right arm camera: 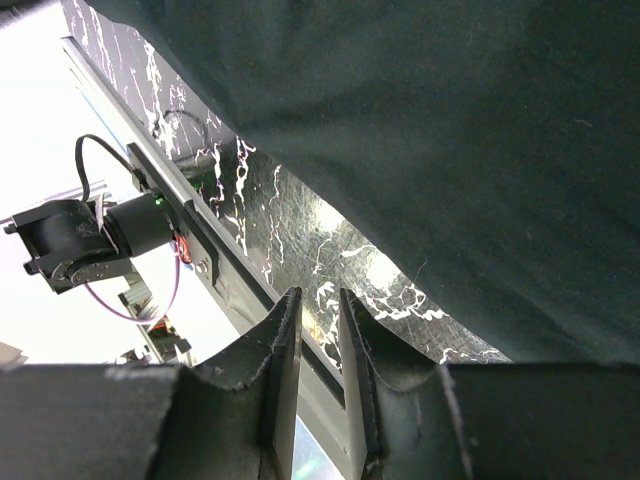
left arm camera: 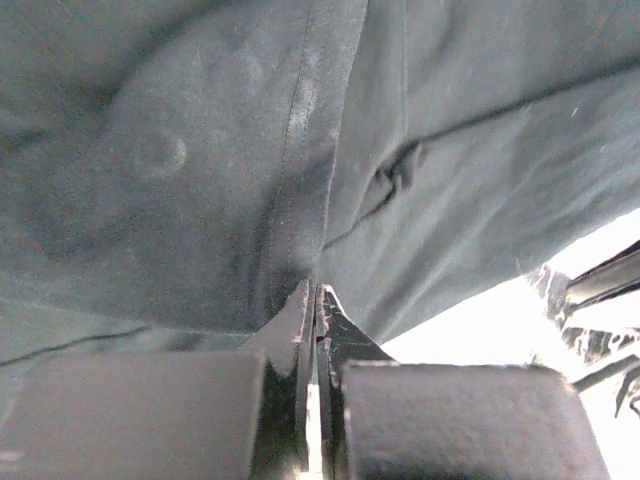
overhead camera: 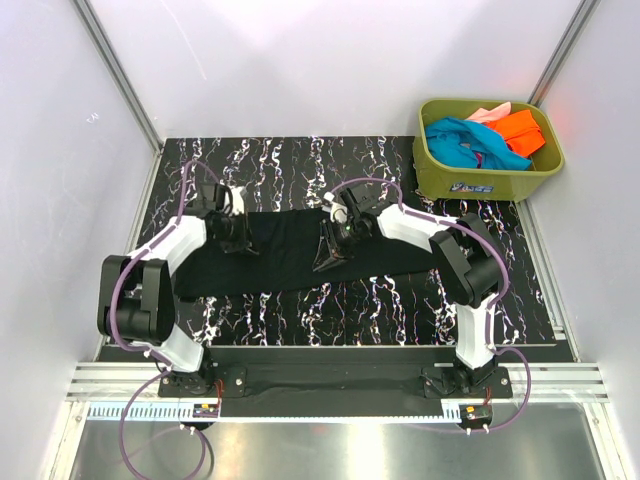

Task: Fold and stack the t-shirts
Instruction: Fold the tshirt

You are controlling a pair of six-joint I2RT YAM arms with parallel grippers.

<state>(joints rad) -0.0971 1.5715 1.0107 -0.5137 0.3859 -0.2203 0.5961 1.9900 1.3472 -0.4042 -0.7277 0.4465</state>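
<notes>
Basically the black t-shirt (overhead camera: 280,258) lies on the tabletop (overhead camera: 300,312) with its long axis running 9 to 3 o'clock. The left tool (overhead camera: 236,234) is clenched on cloth toward the 9 o'clock end. The right tool (overhead camera: 329,254) sits mid-shirt, slightly parted, with nothing visibly between its jaws.

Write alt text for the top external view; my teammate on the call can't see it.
A black t-shirt lies spread across the marbled table, with the left gripper on its left part and the right gripper near its middle. In the far right corner, an olive-green tub holds a teal shirt, an orange shirt and a pink shirt.
</notes>
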